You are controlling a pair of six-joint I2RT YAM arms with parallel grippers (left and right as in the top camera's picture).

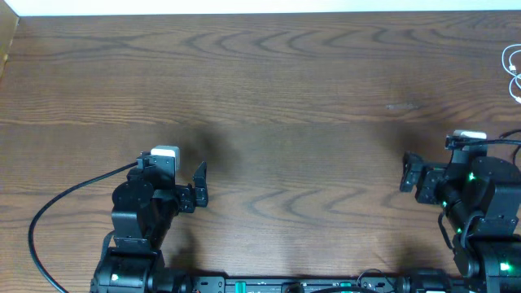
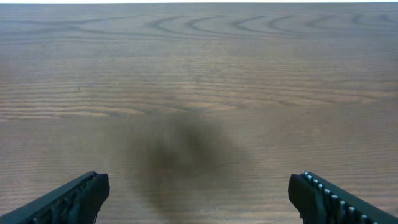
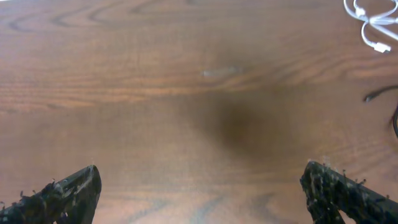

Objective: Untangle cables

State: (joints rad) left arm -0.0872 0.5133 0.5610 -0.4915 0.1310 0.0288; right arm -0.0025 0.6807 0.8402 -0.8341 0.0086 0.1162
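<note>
The white cable [image 1: 513, 69] lies looped at the table's far right edge. The right wrist view has it in the top right corner [image 3: 372, 23], with a small plug end [image 3: 380, 47] pointing down. A thin black cable [image 3: 378, 94] pokes in at that view's right edge, mostly cut off. My right gripper [image 1: 412, 177] hovers open over bare wood, left of and nearer than the cables; its fingertips [image 3: 74, 190] stand wide apart with nothing between them. My left gripper [image 1: 195, 185] is open too, far to the left, its fingers [image 2: 323, 196] framing only wood.
A thick black arm wire [image 1: 57, 202] loops off the left arm toward the table's left front. The wooden table's [image 1: 269, 81] far edge runs along the top of the overhead view. A brown board edge [image 1: 6, 45] shows at the far left corner.
</note>
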